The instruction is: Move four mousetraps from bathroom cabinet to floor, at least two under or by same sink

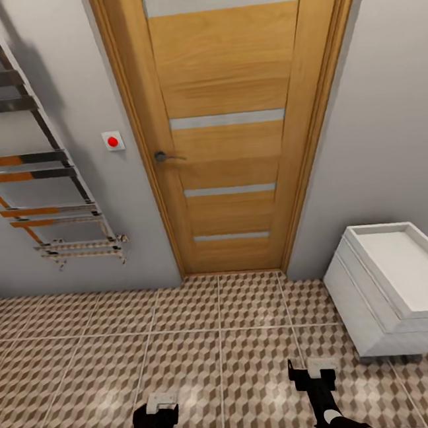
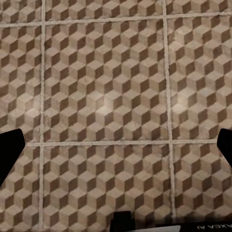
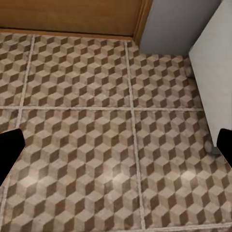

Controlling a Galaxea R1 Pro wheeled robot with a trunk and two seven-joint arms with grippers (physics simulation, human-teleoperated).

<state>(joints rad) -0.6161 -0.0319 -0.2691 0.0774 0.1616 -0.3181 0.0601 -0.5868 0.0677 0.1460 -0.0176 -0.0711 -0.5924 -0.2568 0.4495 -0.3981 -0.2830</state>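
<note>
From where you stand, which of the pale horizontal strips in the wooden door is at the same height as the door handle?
The second pale strip from the top of the orange-brown wooden door; the dark metal lever handle sits just below its level, while the other strips lie far above or below.

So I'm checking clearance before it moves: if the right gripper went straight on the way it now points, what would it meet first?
Probably the bathroom floor: the right gripper angles down at bare tile. The white unit stands off to one side, the door farther ahead.
</note>
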